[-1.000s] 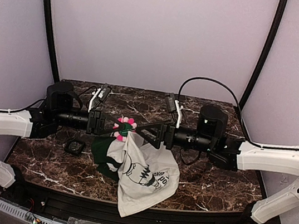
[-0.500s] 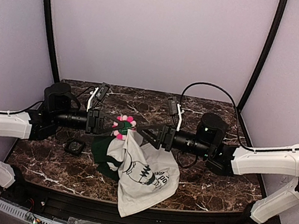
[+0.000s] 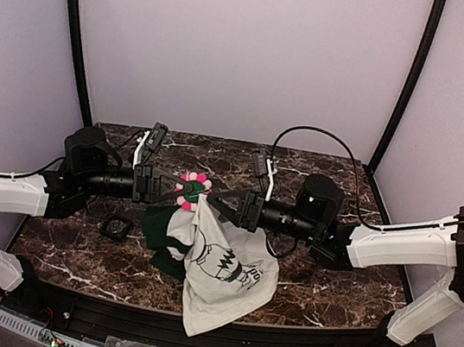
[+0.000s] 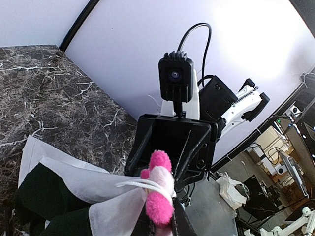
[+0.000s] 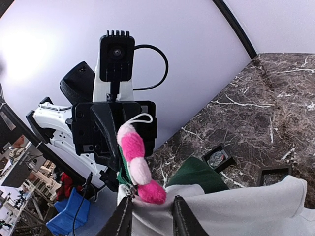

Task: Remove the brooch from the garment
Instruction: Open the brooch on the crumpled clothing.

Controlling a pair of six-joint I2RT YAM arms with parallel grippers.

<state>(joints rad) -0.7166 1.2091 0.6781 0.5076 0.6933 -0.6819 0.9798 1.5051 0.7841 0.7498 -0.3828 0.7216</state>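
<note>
The brooch [image 3: 192,190], a fuzzy pink and white flower, is held up above the table with my left gripper [image 3: 179,190] shut on it from the left. In the left wrist view the brooch [image 4: 160,196] sits between the fingertips of that gripper [image 4: 162,228]. The garment [image 3: 222,268], a white T-shirt with a black drawing and dark green trim, hangs from the brooch down to the table. My right gripper [image 3: 208,198] reaches in from the right. Its jaws [image 5: 151,216] straddle the white fabric [image 5: 236,211] just under the brooch [image 5: 138,162], with a gap still between them.
A small black square frame [image 3: 116,227] lies on the marble table [image 3: 329,284] left of the shirt. The right wrist view shows two such frames [image 5: 220,156] [image 5: 273,175] beyond the green sleeve [image 5: 197,177]. Curved black posts and lilac walls surround the table.
My right gripper has slid left up to the brooch and its jaws have narrowed around the shirt fabric. The left gripper, still shut on the brooch, has risen slightly.
</note>
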